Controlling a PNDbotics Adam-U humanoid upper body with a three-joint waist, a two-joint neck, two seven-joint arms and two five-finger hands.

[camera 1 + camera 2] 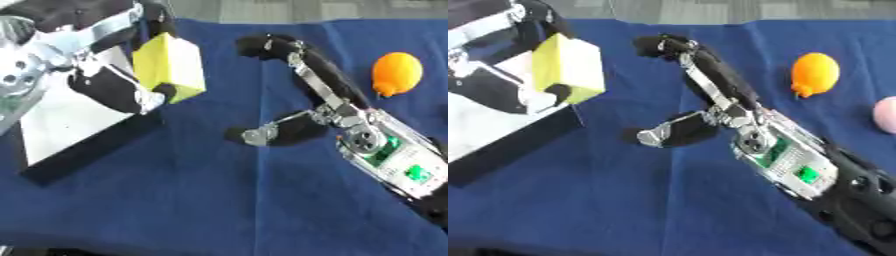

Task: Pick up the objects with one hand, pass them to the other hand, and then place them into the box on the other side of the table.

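At upper left, the left robot hand (109,87) grasps the yellow block (171,67) above the box (70,125) to drop it in, while the right robot hand (306,95) hangs released mid-frame.

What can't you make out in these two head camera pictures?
- Box interior: both views, the left hand and yellow block cover it.
- Pink object: right eye view, cut off by the right edge; absent from the left eye view.
- Right hand forearm: cut off at the lower right corner.
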